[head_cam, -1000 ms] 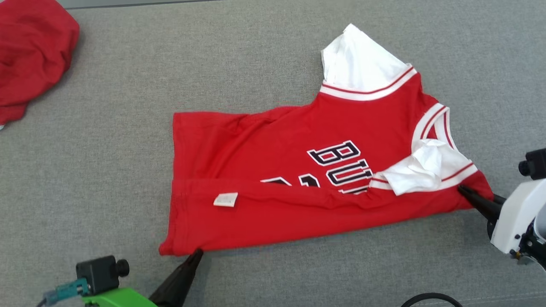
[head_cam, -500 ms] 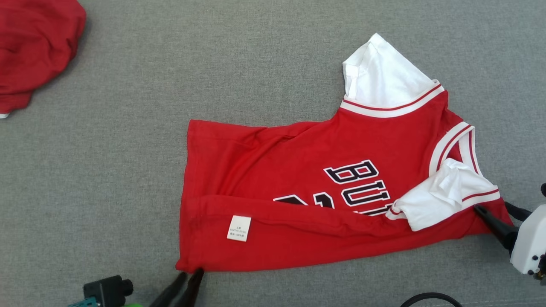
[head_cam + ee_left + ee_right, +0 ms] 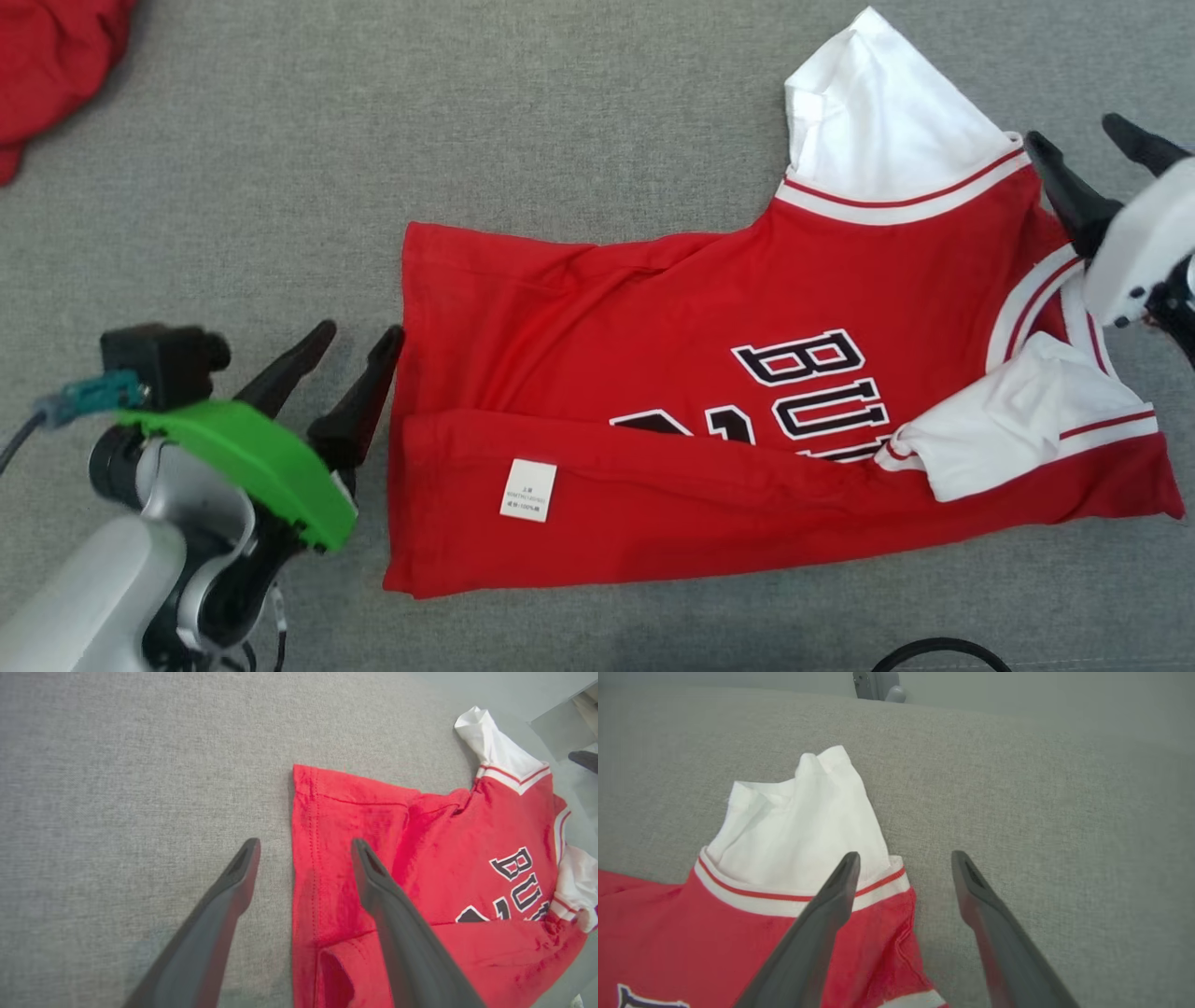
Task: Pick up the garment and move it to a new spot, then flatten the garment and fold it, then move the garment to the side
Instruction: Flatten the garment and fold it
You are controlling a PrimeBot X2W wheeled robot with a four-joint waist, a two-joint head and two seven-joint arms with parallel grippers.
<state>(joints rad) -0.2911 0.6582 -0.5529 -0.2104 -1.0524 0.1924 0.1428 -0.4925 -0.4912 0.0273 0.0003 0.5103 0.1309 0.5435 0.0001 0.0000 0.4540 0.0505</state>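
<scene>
Two claws stand spread over the grey fabric counter [image 3: 560, 112]: left claw [image 3: 362, 329] at the hem of the half-folded red-and-white jersey [image 3: 653, 373], right claw [image 3: 1072, 131] at its white-sleeved shoulder.

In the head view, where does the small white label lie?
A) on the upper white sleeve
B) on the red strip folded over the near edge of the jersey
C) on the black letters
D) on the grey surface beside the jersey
B: the white label sits on the folded red strip of the jersey, to the left of the black letters.
</scene>
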